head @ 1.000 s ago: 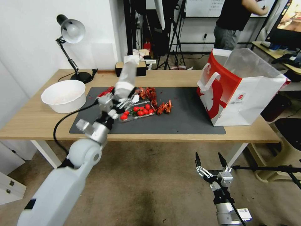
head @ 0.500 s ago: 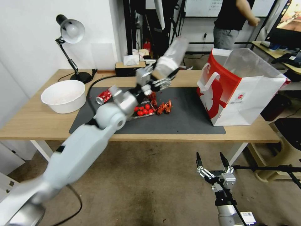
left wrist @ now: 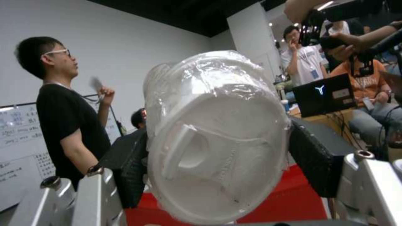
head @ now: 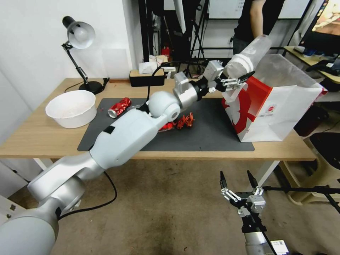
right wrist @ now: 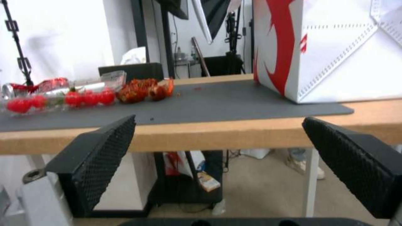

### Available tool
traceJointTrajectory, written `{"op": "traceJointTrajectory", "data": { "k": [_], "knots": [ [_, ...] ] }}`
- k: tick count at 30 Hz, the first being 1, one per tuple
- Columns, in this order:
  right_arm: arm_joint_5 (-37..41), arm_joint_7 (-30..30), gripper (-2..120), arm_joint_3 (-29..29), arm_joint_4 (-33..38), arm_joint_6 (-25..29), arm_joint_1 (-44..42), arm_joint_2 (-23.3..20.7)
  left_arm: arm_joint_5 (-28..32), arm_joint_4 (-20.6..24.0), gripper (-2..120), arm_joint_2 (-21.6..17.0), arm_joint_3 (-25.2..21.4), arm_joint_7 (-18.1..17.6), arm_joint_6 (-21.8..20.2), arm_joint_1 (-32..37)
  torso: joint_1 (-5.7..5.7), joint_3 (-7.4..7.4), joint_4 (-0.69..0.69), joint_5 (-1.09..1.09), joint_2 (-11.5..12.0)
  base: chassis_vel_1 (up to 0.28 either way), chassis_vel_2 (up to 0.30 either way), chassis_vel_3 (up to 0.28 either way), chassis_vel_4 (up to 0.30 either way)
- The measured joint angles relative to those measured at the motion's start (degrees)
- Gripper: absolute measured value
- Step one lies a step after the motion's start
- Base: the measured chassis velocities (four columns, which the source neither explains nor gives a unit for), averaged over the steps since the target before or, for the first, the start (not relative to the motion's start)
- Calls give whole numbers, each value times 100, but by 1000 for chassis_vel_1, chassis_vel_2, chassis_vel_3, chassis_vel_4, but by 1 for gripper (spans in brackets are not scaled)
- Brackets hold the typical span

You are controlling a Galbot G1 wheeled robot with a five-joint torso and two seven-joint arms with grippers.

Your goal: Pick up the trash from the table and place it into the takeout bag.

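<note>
Left hand (head: 236,82): clamped on the clear cup (head: 248,58), raised off the desk and held just at the upper left edge of the takeout bag (head: 279,106), above its white loop handle.
Grip, seen from the left wrist: two black pads (left wrist: 312,157) press on opposite sides of the cup's white lid (left wrist: 218,163); the clear body is wrapped in crinkled film.
Clear cup: tilted, lid end toward the hand, body pointing up and away over the bag's open top.
Left arm: stretched across the dark grey mat (head: 209,131) from the robot's left toward the bag.
Takeout bag: upright on the right end of the desk (head: 39,138), partly on the mat, mouth open, silvery lining showing.
Crayfish shells (head: 186,121): on the mat, left of the bag, by the arm's elbow.
Crushed red can (head: 119,107): on the mat's far left corner, well apart from the bag.
White bowl (head: 71,108): on the desk, left of the mat.
Cherry tomatoes (right wrist: 62,99): in a clear tray on the mat, left of the shells.
Right hand (head: 238,182): low, in front of the desk and below its edge, fingers spread apart, holding nothing.
</note>
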State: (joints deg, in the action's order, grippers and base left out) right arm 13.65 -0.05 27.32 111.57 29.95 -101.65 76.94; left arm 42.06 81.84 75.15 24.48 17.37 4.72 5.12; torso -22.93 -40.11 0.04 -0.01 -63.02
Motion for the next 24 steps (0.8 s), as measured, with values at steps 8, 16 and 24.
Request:
{"op": "traceJointTrajectory", "data": {
  "k": [8,16,24],
  "knots": [
    [14,0,100,-4,-43,8,28,-47,-143,-541,70,271,240,480,3,-472,1,0,-3,2,0,0,0,0,0],
    [28,0,100,-37,-103,5,56,-66,-292,-1134,70,541,512,870,20,-982,1,0,-3,2,0,0,0,0,0],
    [42,-1,100,-26,-149,15,74,-69,-793,-1675,70,835,522,1460,82,-1299,1,1,-4,2,0,0,0,0,0]
  ]
}}
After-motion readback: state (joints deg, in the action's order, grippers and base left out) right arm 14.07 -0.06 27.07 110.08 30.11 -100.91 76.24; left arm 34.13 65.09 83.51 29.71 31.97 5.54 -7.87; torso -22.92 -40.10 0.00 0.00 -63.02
